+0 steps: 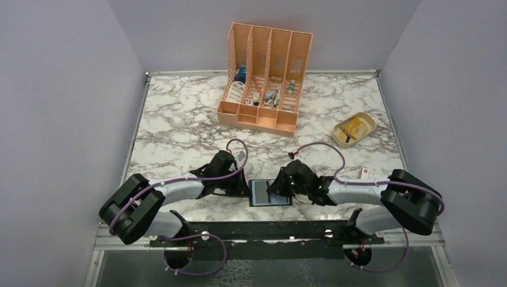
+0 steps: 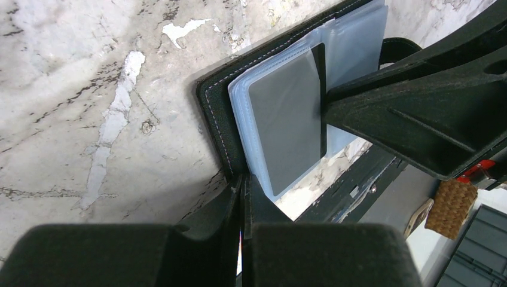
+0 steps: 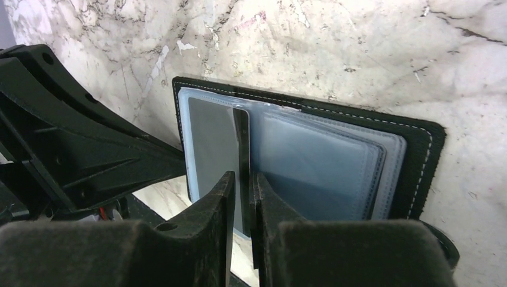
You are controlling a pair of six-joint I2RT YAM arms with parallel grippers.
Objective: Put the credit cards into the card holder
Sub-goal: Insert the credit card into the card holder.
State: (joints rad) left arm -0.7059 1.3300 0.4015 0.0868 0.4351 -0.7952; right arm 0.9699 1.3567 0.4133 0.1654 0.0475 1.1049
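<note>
At the near edge of the marble-patterned table (image 1: 179, 131) the card holder (image 1: 270, 192) lies open: a black stitched cover, leather-like, with soft clear plastic sleeves. The left claw (image 2: 242, 221) is clenched on its left edge, pinning it. The right claw (image 3: 240, 197) has just let go of a stiff, matte dark card (image 3: 209, 143) that looks partly slid into a sleeve, so this card seems nearly home. Farther right, a thin whitish card (image 1: 366, 173) with red marks lies loose, not yet stowed.

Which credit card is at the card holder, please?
The grey card, just released by the right gripper, on the open card holder; the whitish card lies apart.
</note>
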